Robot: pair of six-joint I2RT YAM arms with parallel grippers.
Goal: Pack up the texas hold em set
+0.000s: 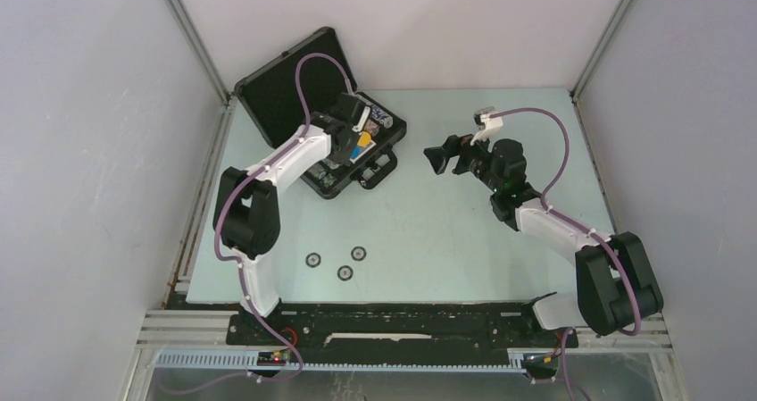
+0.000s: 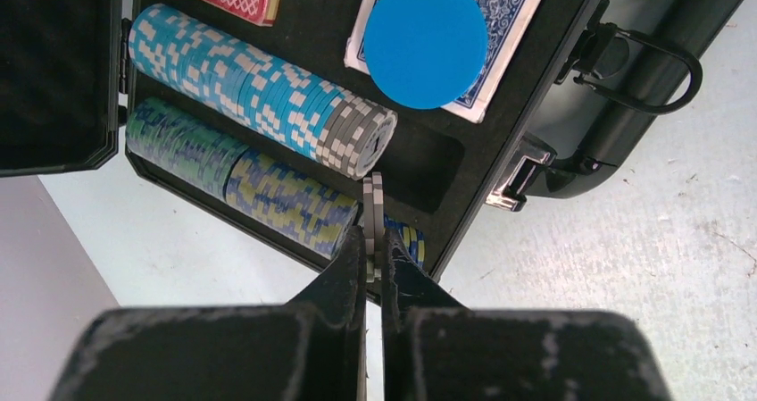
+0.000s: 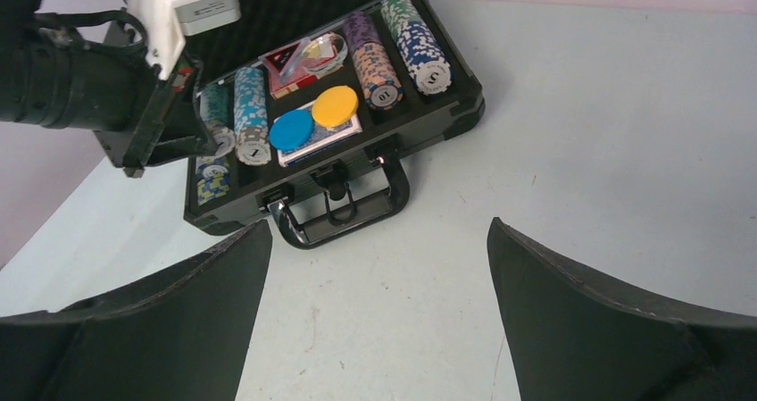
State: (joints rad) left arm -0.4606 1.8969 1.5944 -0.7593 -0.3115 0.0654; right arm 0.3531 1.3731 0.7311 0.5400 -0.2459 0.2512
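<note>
On your pale green tabletop (image 1: 464,240), walled in grey, the open black foam-lined briefcase (image 1: 277,93) sits back-left holding patterned chip rows (image 2: 259,97), blue-backed cards (image 2: 513,8) and a blue round disc (image 2: 426,42), while your left gripper (image 2: 373,263) pinches two grey chips (image 2: 376,206) above it and your right gripper (image 3: 379,225) gapes empty.

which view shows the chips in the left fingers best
Left wrist: the two grey chips stand edge-on, pinched between the left fingers over the open case. Top external and right wrist show only the left arm above the case; the chips themselves are hidden.
</note>
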